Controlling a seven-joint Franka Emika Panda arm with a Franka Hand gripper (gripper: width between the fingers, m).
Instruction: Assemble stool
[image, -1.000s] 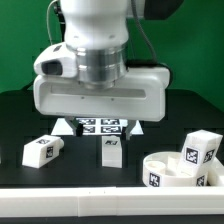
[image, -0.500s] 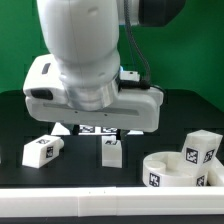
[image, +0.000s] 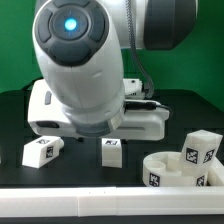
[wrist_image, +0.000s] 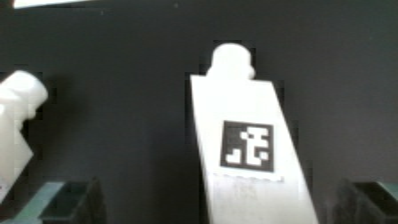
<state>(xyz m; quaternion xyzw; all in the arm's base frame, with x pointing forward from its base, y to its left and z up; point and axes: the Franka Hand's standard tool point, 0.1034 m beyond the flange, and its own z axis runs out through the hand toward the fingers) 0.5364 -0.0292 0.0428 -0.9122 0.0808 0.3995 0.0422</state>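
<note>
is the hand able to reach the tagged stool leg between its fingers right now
Probably yes: the hand is open with a finger on either side of the stool leg, dark table shows along both its long sides, and the other white piece lies apart.

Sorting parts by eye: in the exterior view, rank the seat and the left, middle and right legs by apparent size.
1. Round seat
2. Right leg, standing in the seat
3. Left leg
4. Middle leg
The order among the legs is unsure: pose and nearness differ.
</note>
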